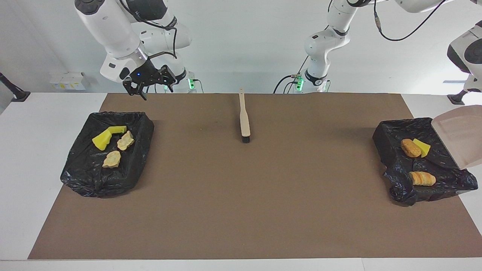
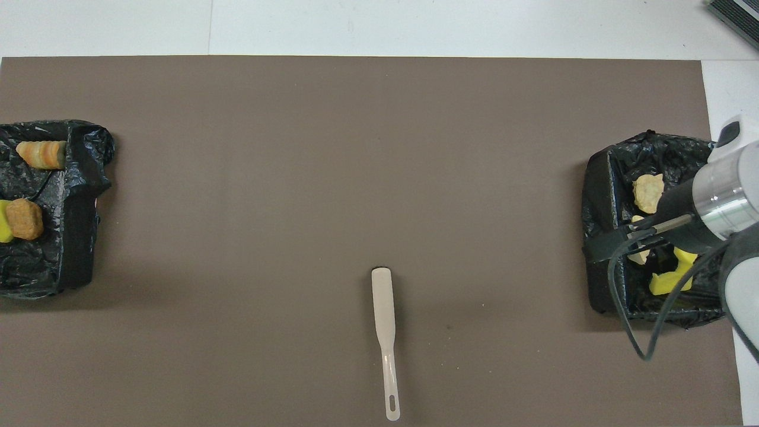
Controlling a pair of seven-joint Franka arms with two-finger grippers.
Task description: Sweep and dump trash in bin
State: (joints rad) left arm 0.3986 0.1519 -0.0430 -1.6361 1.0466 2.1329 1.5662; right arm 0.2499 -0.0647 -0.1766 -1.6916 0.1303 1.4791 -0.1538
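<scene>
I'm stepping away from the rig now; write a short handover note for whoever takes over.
Left gripper: out of view, shut on the dustpan, which is tilted over the bin at the left arm's end.
Right gripper: open, empty, raised near the other bin.
Trash: three pieces in the left arm's bin, four in the right arm's bin.
Brush: lying on the mat, mid-table near the robots.
Done: mat swept, dustpan emptied.
Left: set the dustpan down.
</scene>
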